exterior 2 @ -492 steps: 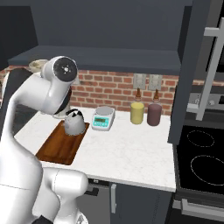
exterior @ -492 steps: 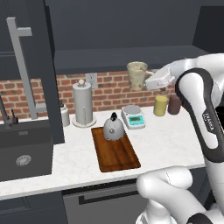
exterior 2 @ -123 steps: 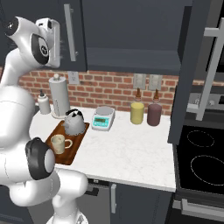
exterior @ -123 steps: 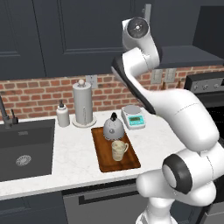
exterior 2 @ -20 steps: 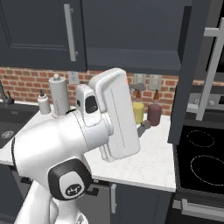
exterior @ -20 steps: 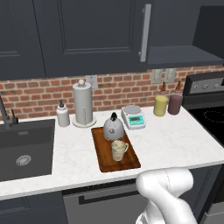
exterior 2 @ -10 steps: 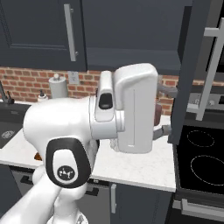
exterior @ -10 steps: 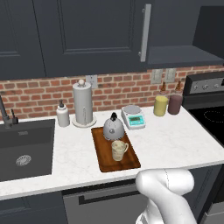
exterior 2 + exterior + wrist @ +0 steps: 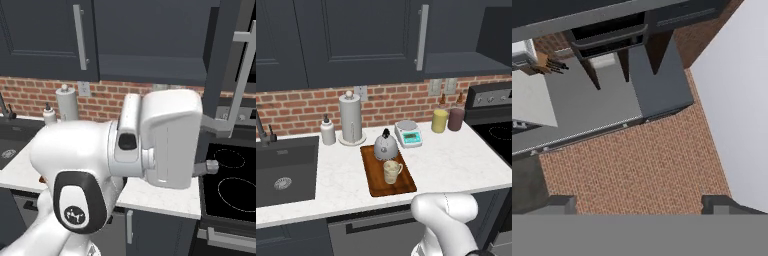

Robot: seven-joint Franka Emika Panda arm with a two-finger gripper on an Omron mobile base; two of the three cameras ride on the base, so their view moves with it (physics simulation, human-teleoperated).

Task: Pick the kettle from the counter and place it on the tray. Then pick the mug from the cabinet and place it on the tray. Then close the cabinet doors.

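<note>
The silver-grey kettle [image 9: 384, 146] stands at the far end of the brown wooden tray [image 9: 376, 186] on the white counter [image 9: 456, 165]. The cream mug [image 9: 391, 171] sits on the tray just in front of the kettle. Above them, the right cabinet door still stands open and the dark left one is closed flat, with a silver bar handle [image 9: 423, 37]; the handle [image 9: 78, 36] shows again in the right base view. My gripper [image 9: 639, 205] is open, its two dark fingertips [image 9: 562, 204] far apart with nothing between them. It faces a red brick surface away from the tray.
Behind the tray stand a paper-towel holder [image 9: 351, 119], a soap bottle [image 9: 328, 131], a scale [image 9: 408, 134], a yellow canister [image 9: 439, 120] and a maroon canister [image 9: 456, 119]. A sink [image 9: 283, 170] lies left and a stove [image 9: 230, 185] right. My white arm [image 9: 150, 145] bulks in the right base view.
My arm has kept swinging rightward across the right base view. The kettle and tray have not moved, but the mug is now on the tray and the left cabinet door is now closed.
</note>
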